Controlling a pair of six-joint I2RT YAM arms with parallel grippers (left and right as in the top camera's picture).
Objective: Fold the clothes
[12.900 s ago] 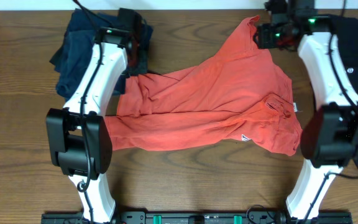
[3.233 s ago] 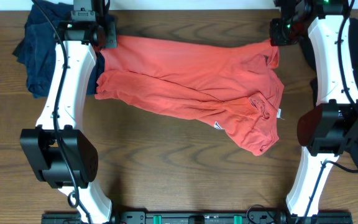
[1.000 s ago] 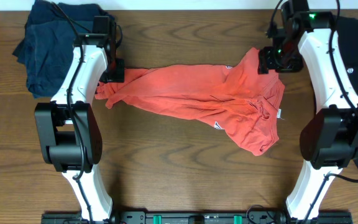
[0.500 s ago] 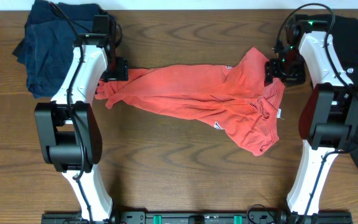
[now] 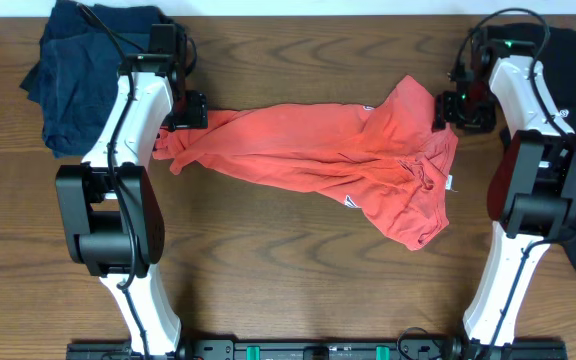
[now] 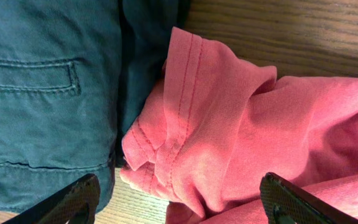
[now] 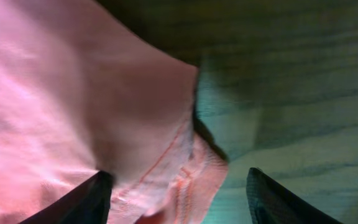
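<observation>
Both jaws stand spread: overhead, the red-orange T-shirt [image 5: 318, 150] lies bunched across the tabletop's far middle; left wrist, its sleeve [image 6: 185, 93] touches the navy garment [image 6: 42, 81], which I might snag too; right wrist, its hem [image 7: 173, 155] could slip free.

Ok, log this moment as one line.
T-shirt: crumpled, unfolded | left gripper: open over hem | right gripper: open at opposite edge | navy garments: piled beside that hem

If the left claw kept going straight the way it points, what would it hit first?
Most likely the red-orange shirt, bunched right ahead of the left gripper; depth is unclear. The navy garment lies off to the side.
</observation>
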